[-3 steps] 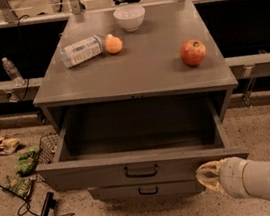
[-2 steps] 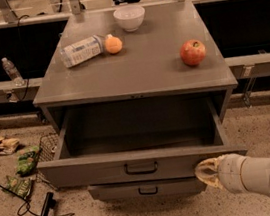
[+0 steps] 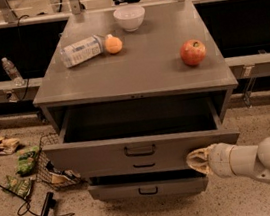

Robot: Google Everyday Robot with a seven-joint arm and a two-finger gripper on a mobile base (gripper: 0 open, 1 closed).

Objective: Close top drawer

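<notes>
The top drawer [image 3: 96,156] of the grey cabinet [image 3: 135,74] stands open and partly pulled out. Its inside looks empty, and a dark loop handle [image 3: 140,150] sits at the centre of its flat front. My gripper [image 3: 197,160], a cream tip on a white arm, comes in from the lower right. It rests against the lower right part of the drawer front, to the right of the handle. Two narrower drawers [image 3: 148,190] sit below.
On the cabinet top are a white bowl [image 3: 129,18], a lying plastic bottle [image 3: 82,50], an orange [image 3: 113,44] and a red apple [image 3: 193,52]. Snack bags [image 3: 27,161] and cables [image 3: 17,198] litter the floor at the left. A water bottle [image 3: 12,72] stands on the ledge.
The top drawer has slid part of the way back into the cabinet. My gripper has moved down and inward with the drawer front.
</notes>
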